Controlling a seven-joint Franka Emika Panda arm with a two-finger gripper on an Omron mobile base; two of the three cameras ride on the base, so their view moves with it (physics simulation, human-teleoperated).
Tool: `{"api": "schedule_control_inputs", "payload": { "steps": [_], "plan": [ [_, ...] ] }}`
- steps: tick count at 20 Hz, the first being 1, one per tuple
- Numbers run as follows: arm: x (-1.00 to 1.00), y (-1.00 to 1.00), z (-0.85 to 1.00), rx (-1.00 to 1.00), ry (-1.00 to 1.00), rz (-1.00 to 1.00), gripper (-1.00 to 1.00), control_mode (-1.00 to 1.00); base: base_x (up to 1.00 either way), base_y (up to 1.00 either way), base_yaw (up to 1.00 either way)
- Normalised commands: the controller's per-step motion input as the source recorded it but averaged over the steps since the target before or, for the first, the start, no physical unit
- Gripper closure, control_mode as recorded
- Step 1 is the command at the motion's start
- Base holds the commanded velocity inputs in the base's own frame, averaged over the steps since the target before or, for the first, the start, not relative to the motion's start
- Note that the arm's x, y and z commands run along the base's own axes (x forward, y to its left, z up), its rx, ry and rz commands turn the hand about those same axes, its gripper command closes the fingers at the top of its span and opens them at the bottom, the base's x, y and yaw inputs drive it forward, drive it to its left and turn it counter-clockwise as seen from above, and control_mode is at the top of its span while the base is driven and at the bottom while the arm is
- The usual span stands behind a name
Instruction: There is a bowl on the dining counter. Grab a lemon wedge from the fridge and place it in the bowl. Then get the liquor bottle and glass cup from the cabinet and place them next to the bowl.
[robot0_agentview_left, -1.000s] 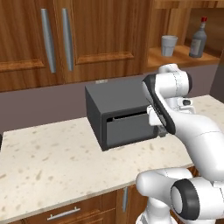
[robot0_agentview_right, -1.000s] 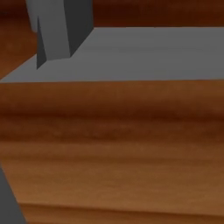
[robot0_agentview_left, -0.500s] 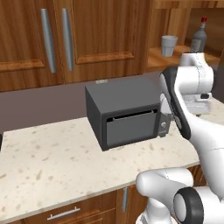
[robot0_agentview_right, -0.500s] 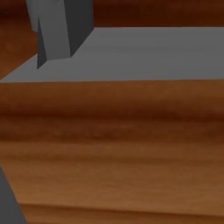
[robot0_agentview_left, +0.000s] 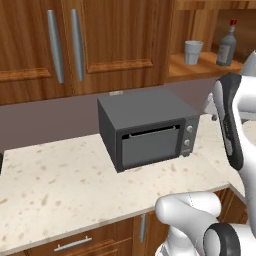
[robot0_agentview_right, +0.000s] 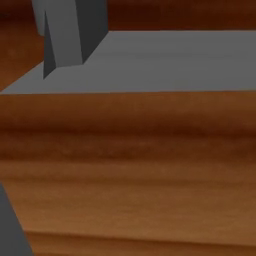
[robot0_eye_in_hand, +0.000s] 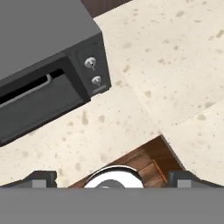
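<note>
Cup (robot0_agentview_left: 193, 51) and bottle (robot0_agentview_left: 226, 44) both stand on the open cabinet shelf (robot0_agentview_left: 200, 67), cup left, bottle toward its right end, apart. Neither fetched yet, so the cabinet half looks undone; bowl and lemon status can't tell from here. Fingers (robot0_eye_in_hand: 111, 179) spread wide, grasping nothing, facing down over the worktop (robot0_agentview_left: 60, 185) by the front right corner of the microwave (robot0_agentview_left: 147, 131).
</note>
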Motion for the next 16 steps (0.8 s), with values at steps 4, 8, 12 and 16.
{"api": "schedule_control_inputs", "payload": {
  "steps": [4, 8, 12, 16],
  "plan": [
    [0.32, -0.35, 0.42, 0.11, -0.27, 0.00, -1.00, -1.00, 0.00, 0.00, 0.00],
    [0.36, -0.13, 0.39, 0.14, -0.33, 0.00, -1.00, -1.00, 0.00, 0.00, 0.00],
    [0.48, -0.07, 0.41, 0.07, -0.35, 0.00, -1.00, -1.00, 0.00, 0.00, 0.00],
    [0.57, -0.01, 0.51, 0.00, -0.34, -0.06, -1.00, -1.00, 0.00, 0.00, 0.00]
  ]
}}
